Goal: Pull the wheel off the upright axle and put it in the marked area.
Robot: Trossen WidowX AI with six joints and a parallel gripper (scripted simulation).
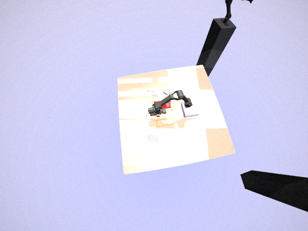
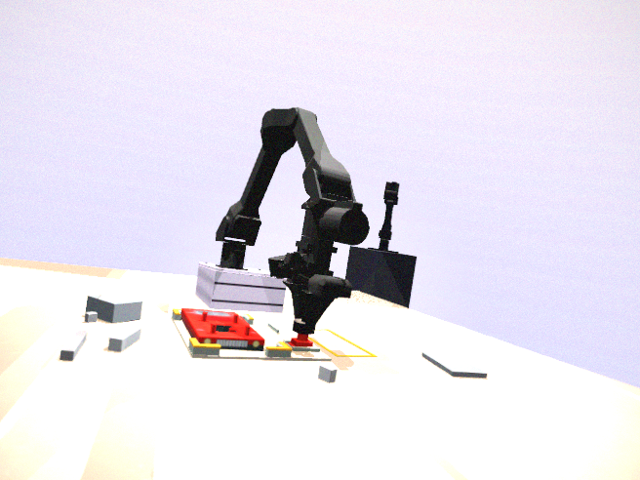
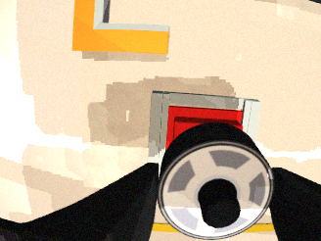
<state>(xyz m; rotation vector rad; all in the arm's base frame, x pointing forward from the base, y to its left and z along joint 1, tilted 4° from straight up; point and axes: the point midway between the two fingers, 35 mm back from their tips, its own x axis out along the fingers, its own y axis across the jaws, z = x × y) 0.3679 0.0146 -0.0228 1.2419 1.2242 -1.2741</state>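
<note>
Top view: high overhead, far off, whole table small in frame. Exterior view: low, near table level, closer, side-on to the arm. Wrist view: straight down, very close. Shared by all: the red block.
</note>
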